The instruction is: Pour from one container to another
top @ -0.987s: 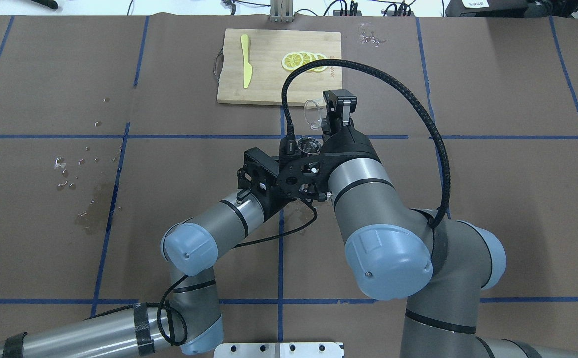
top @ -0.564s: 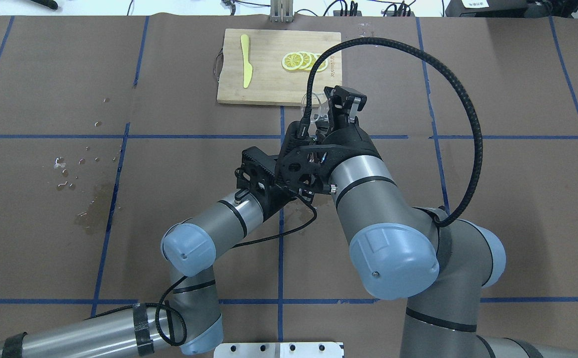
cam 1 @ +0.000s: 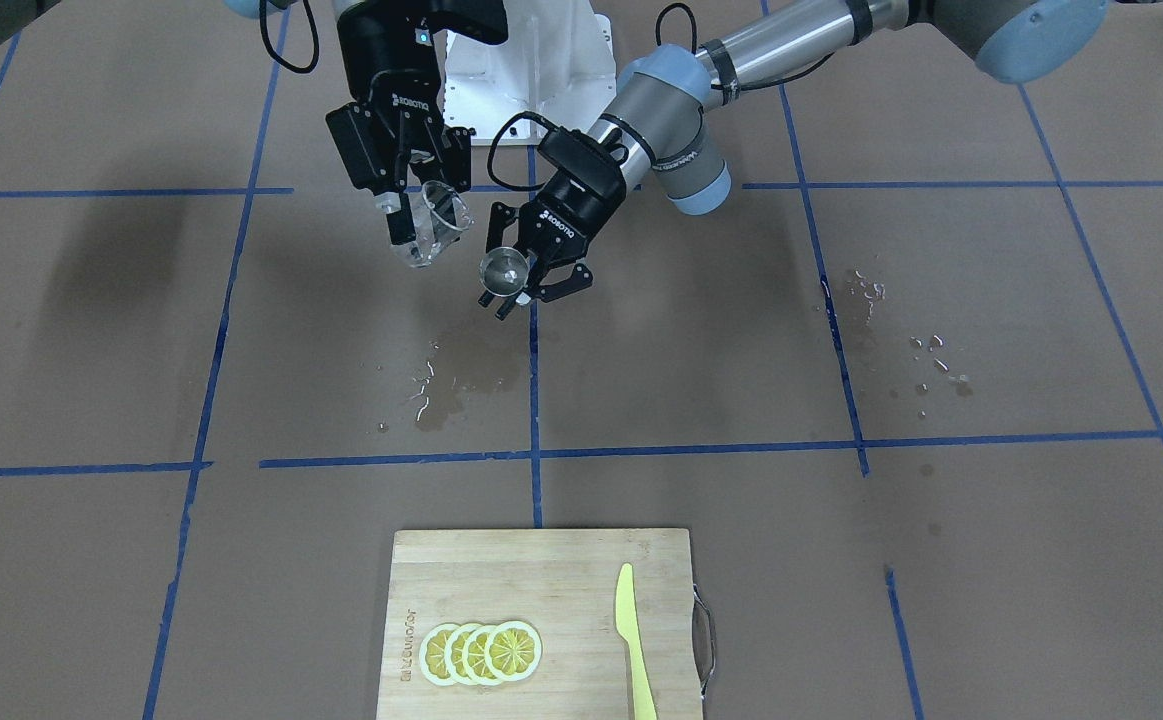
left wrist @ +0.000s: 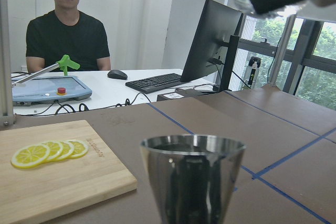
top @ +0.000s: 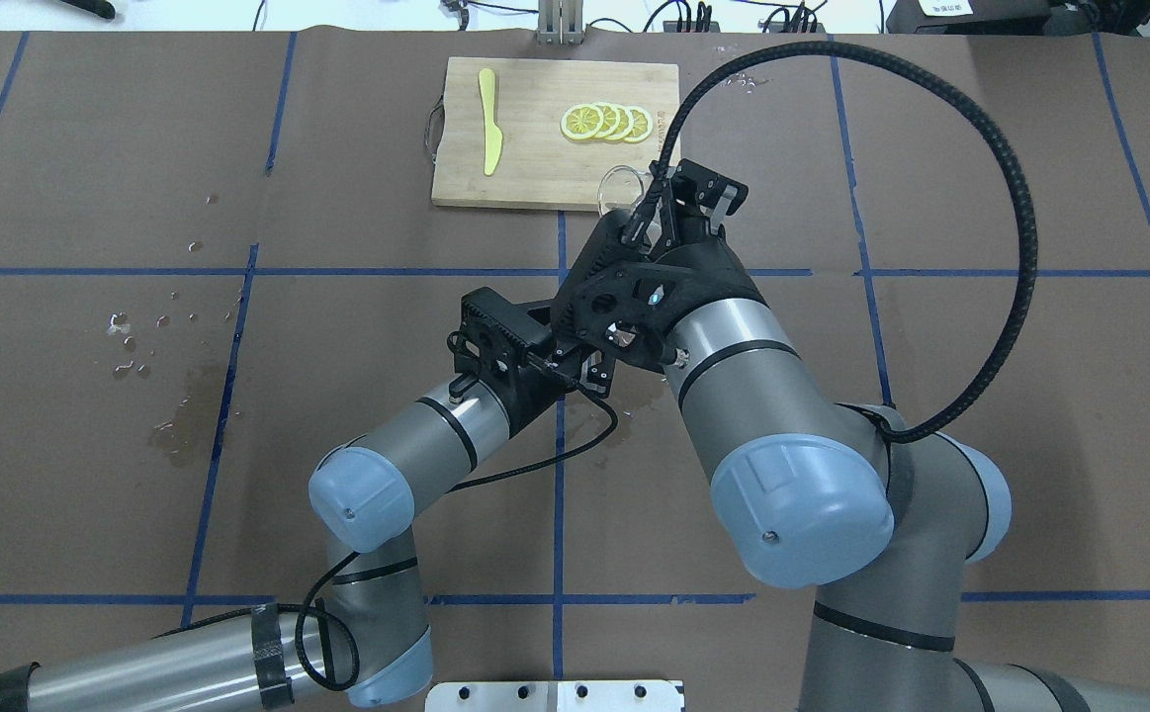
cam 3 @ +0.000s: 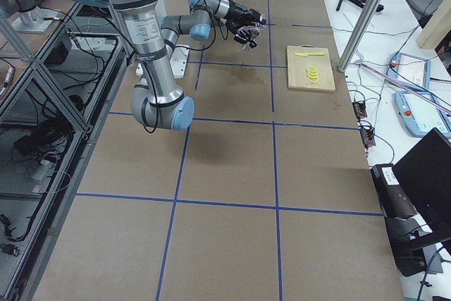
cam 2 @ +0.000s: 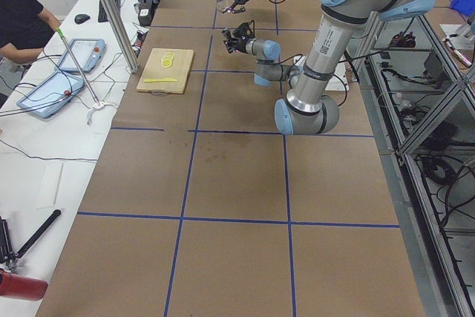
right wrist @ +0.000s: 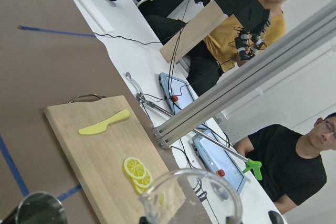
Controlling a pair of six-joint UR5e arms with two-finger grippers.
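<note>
Item: small clear glass cup, likely fragile, slick; right gripper clamped across its wall, beside grey steel hourglass jigger pinched by left gripper.

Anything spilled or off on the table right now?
Yes. A wet stain darkens the table cover roughly beneath the jigger and glass cup, both held in the air. Droplets also lie scattered toward the robot's left.

Our brown table bears a wet patch below the fingers of the left gripper, and a cutting board well beyond them.
</note>
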